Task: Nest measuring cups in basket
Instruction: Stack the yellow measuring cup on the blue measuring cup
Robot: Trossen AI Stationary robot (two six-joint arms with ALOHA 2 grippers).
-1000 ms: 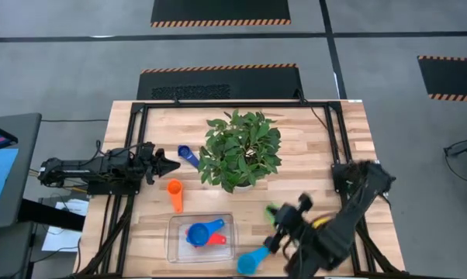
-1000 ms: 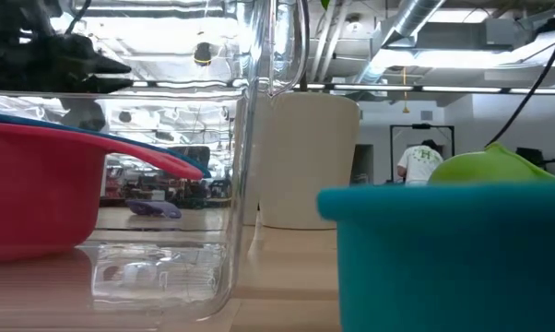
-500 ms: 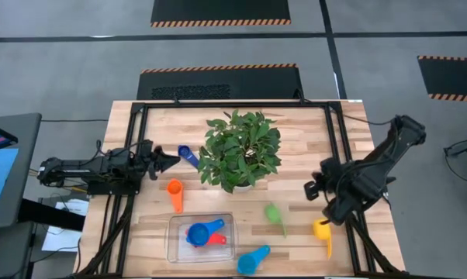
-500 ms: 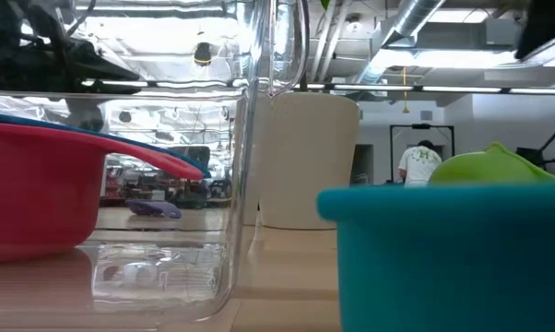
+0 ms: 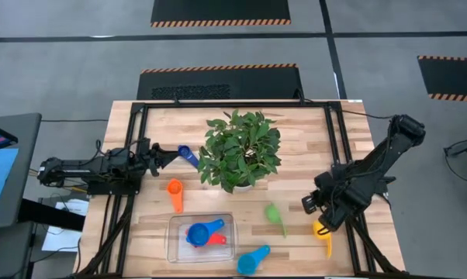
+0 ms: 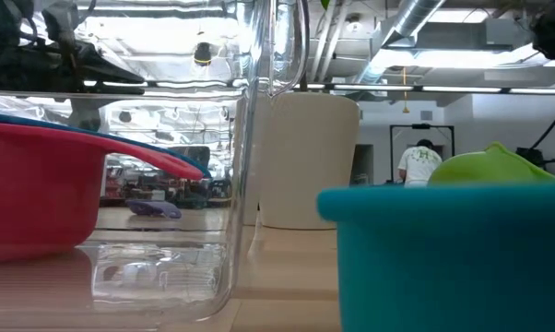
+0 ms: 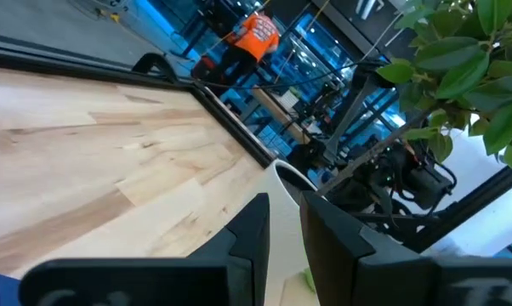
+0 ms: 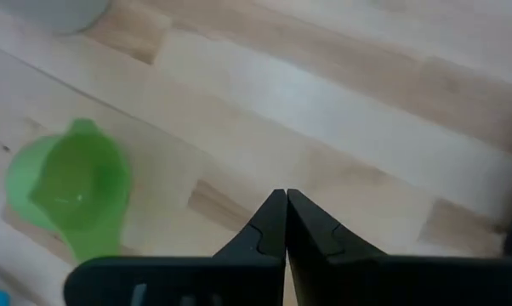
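Overhead, the counter [image 5: 133, 232] showed pale wood planks with a visible grain, framed by black rails. Seven smooth plastic measuring cups were countable from above, each a round bowl with a short flat handle. Two sat nested in the basket [image 5: 230, 242], a clear, low-walled rectangular tray with rounded corners near the front edge: blue cup [image 5: 198, 232] over red cup [image 5: 216, 240]. Four lay loose on the wood: light blue cup [image 5: 251, 260] just right of the basket, orange cup [image 5: 174, 191] behind it, green cup [image 5: 275, 215] to the right, yellow cup [image 5: 322, 232] farther right. One dark blue cup [image 5: 188, 154] lay by the left tool [image 5: 165, 155], fingers a narrow slit apart, holding nothing. The right tool [image 5: 308, 204] hung between green and yellow cups, fingertips pressed together, empty. One leafy potted plant [image 5: 240, 149] stood mid-counter.
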